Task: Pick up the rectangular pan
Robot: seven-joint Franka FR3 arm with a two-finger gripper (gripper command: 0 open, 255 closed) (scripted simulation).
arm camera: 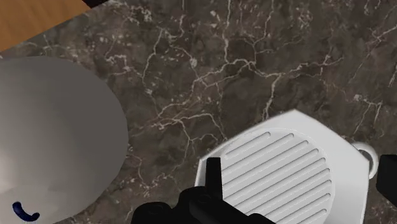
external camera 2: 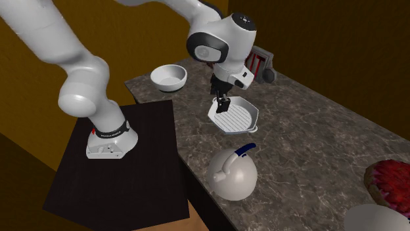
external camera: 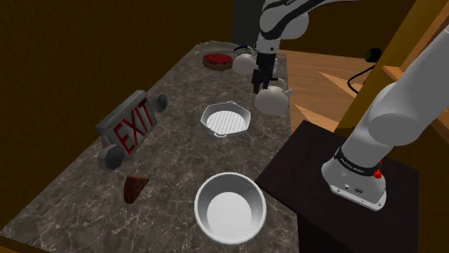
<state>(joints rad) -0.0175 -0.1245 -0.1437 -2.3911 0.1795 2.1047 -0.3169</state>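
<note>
Pickup not yet made: I see my pincer (external camera 2: 222, 103) wide open, empty, over the white ribbed pan (external camera 2: 234, 115) mid-frame on the bench (external camera 2: 315, 131).

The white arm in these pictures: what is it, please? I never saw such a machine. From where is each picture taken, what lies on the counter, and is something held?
It is a robot arm on a dark box, ending in a black pincer. The shoulder view looks down from beside the box, the second exterior view from another side, the wrist view from the hand itself. On the marble counter lie a white ridged pan, a white kettle, a white bowl, an EXIT sign, a red tart and a brown wedge. The pincer is open above the pan and holds nothing.
</note>
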